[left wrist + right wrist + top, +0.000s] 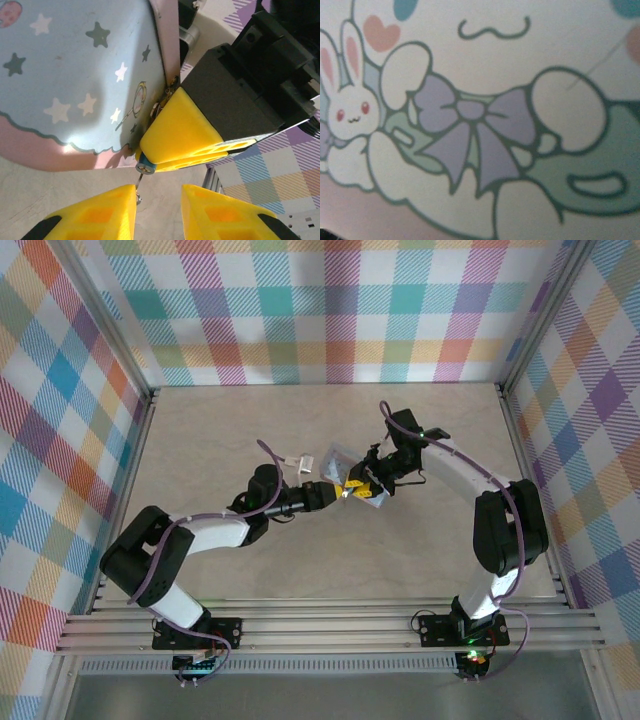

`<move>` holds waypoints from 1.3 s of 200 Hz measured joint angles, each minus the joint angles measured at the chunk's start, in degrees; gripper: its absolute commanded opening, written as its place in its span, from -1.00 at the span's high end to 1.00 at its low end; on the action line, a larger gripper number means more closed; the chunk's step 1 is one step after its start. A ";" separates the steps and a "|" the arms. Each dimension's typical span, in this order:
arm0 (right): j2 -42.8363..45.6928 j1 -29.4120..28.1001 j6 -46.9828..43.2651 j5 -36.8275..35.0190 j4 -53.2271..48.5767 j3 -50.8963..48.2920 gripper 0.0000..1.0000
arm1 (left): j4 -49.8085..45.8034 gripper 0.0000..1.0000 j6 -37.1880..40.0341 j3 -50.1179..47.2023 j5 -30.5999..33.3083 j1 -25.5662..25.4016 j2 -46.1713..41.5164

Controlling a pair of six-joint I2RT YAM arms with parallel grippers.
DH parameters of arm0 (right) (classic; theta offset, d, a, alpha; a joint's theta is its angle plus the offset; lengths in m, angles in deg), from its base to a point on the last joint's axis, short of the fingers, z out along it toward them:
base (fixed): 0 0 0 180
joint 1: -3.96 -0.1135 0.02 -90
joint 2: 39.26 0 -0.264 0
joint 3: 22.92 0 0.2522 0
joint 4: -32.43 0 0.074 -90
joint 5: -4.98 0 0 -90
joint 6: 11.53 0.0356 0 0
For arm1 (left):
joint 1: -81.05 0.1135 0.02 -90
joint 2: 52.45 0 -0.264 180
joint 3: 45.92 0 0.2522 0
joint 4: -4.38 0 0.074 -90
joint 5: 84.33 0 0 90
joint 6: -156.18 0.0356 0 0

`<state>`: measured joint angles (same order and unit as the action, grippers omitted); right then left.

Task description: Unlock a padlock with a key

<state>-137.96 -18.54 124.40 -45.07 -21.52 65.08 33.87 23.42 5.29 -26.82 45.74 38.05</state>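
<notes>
At the bottom of the left wrist view, the left gripper (159, 212) has its two yellow fingers (95, 215) a little way apart, with nothing between them. A thin silvery bit (137, 192) hangs just beside the inner edge of one finger. It is too small to tell if it is the key.

Just past it is the padlock (145, 164). It peeks out from the tip of the right gripper (152, 160), whose yellow fingers are squeezed together on it, right by the edge of the tin (75, 75).

The padlock is probably very light, hard and smooth, so it could slip or twist if it is poked from the side. It is so small that there is little to hold. The best place looks like its blue sides, where the right gripper has it, so the silver end is free for the key. The key would need a gentle, straight push.

The padlock looks tiny, with a blue body and a round, shiny silver end. Behind it the tin is much bigger, pale blue with stars and a pink edge. Farther off is the checked wall (260, 170).
</notes>
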 measured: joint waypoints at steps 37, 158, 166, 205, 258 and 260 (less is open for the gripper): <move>0.00 -0.04 0.17 -0.11 -0.17 0.00 1.00 | -0.02 0.40 0.04 0.39 -0.02 -0.17 2.05; -0.24 -0.20 1.46 -1.84 -0.66 0.17 1.00 | 1.40 1.00 -0.20 2.93 -0.98 -1.68 6.54; -0.24 -0.20 1.57 -1.84 -0.74 0.17 1.00 | 1.46 1.00 -0.24 2.93 -1.03 -1.68 6.56; -0.17 -0.26 2.71 -2.01 0.79 -0.50 0.51 | 1.84 1.00 -0.28 2.80 -0.39 -1.68 6.67; 1.79 -2.78 4.02 -6.47 10.21 -7.89 0.49 | 8.48 1.00 -1.40 -0.74 1.05 -2.19 10.23; 1.84 -2.91 4.04 -6.67 10.56 -8.11 0.49 | 8.87 1.00 -1.38 -0.90 1.11 -2.23 10.34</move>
<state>-136.12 -21.45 128.45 -51.74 -10.96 56.97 42.74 22.04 4.40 -25.70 43.51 48.39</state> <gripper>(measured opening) 0.266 0.047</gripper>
